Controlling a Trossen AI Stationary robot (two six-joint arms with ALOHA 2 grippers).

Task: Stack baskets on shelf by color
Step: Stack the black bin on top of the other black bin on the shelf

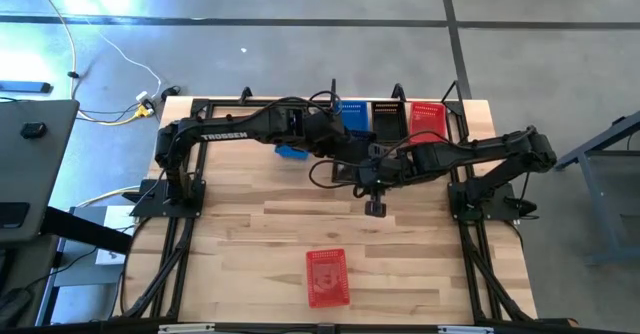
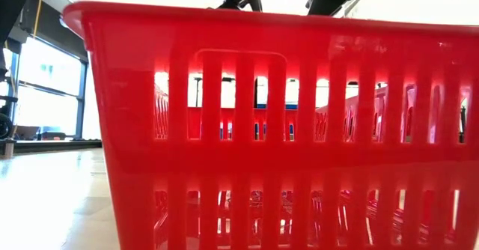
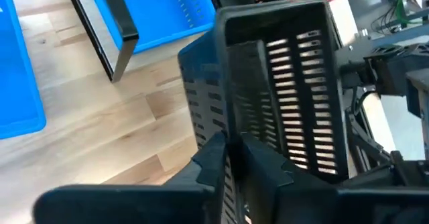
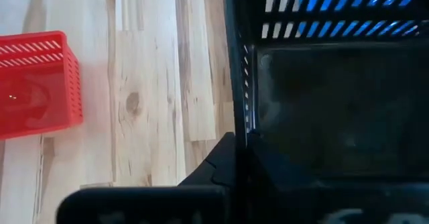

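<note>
A light, stiff, perforated black basket [image 3: 281, 96] was pinched by its thin rim in both the left end effector [image 3: 244, 160] and the right end effector [image 4: 238, 157].

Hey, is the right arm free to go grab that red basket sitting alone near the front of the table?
Probably not yet. The right gripper is shut on a black basket at mid-table. The way to the red basket looks bare.

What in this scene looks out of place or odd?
One red basket sits alone near the table's front edge, far from the shelf. A black basket hangs tilted between both grippers, the left gripper and right gripper each pinching a wall.
</note>
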